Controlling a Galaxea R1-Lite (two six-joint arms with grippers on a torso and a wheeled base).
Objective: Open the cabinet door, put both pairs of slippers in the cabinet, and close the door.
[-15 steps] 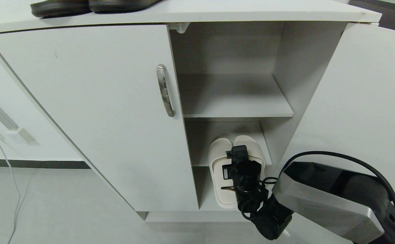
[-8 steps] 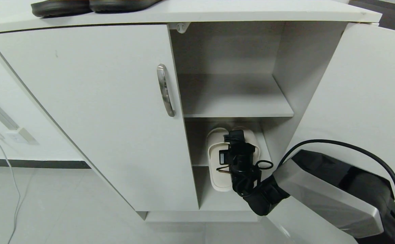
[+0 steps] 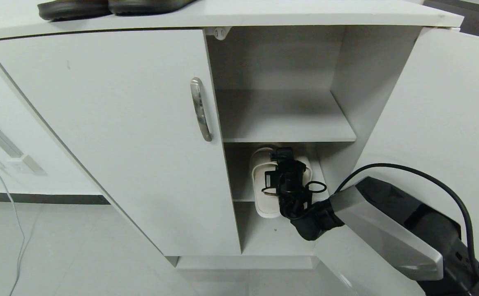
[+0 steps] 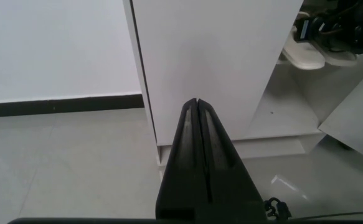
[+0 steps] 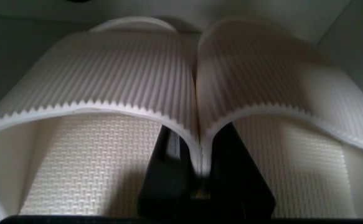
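In the head view the right gripper (image 3: 282, 181) holds the pair of white ribbed foam slippers (image 3: 260, 193) over the front edge of the white cabinet's (image 3: 99, 123) lower shelf (image 3: 239, 185), toes pointing inward; the left wrist view shows the left gripper (image 4: 197, 106) closed, empty, farther off; the right wrist view shows the jaws pinching the straps' (image 5: 131, 74) adjoining sides.

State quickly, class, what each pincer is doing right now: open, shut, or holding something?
The left pincer is shut and holds nothing.
The right pincer is shut on the white slippers, pinching their inner edges together.
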